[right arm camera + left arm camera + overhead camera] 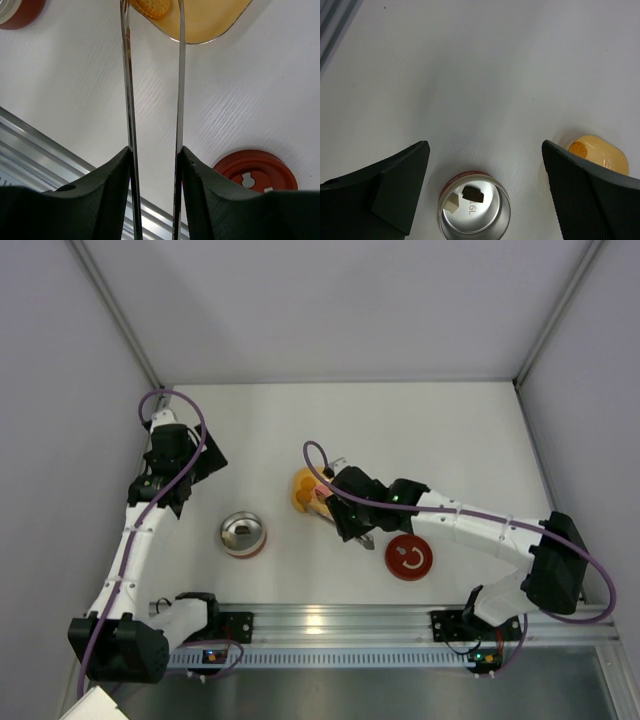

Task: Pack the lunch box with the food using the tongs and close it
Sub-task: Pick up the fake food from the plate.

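Observation:
The lunch box [243, 534] stands open on the table, silver with a red lower band. In the left wrist view the lunch box [475, 212] holds a dark brown piece of food [472, 194] and a pale piece [451, 204]. My left gripper [484, 146] hovers open and empty above and behind it, near the left wall [180, 455]. My right gripper [155, 155] is shut on the tongs [127, 75], whose two thin arms stay a little apart. They reach over the yellow dish [205, 20], either side of an orange cracker [152, 7]. The tong tips are cut off by the frame.
The red lid [409, 557] with a white mark lies flat right of the yellow dish [308, 490], close to the right arm. An aluminium rail [330, 620] runs along the near table edge. White walls close the left, far and right sides.

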Robot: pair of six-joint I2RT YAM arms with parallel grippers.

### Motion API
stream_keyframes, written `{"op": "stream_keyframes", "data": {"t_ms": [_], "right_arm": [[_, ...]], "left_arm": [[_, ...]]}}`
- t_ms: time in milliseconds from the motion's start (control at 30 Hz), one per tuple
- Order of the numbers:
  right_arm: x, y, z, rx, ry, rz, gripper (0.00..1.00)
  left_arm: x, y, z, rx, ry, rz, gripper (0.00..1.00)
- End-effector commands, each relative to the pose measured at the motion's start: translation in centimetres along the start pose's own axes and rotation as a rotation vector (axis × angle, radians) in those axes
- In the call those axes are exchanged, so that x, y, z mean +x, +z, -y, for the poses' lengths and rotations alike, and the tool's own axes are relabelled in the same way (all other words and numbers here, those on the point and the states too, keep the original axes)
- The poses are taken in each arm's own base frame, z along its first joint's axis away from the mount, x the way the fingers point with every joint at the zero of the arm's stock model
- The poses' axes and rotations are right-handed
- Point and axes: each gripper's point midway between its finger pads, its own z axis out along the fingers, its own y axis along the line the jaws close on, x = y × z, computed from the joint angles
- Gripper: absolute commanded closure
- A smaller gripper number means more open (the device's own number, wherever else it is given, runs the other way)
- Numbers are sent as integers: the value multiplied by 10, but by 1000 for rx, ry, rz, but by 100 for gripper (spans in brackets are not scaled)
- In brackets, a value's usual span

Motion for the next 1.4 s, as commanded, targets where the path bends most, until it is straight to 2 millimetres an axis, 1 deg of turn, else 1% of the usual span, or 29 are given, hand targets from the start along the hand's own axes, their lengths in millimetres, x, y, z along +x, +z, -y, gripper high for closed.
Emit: {"op": "stream_keyframes", "data": {"t_ms": [0,267,500,700,733,833,1000,1133,1200,1300,1367], "right_arm": [[-17,-3,2,27,-4,51,59],[-25,1,12,51,20,61,59],[-31,0,11,41,20,72,62],[-29,3,5,17,16,64,71],[-30,4,5,15,16,64,74],[-32,3,6,22,18,72,79],[-48,-8,7,37,30,126,82],[-72,-25,4,29,39,193,85],[-79,-32,4,30,43,217,85],[-93,-43,-4,-5,41,250,85],[-93,-44,-17,-49,29,244,85]], "left_arm": [[-10,3,2,12,-4,38,1],[-10,3,3,15,-5,40,1],[-10,3,3,15,-5,38,1],[-10,3,2,14,-3,39,1],[-10,3,2,13,-4,37,1],[-10,3,2,13,-3,37,1],[-10,3,2,14,-5,39,1],[-9,4,3,15,-6,37,1],[-10,3,3,15,-6,38,1],[-10,3,3,17,-6,37,1],[-10,4,3,17,-4,35,1]]}}
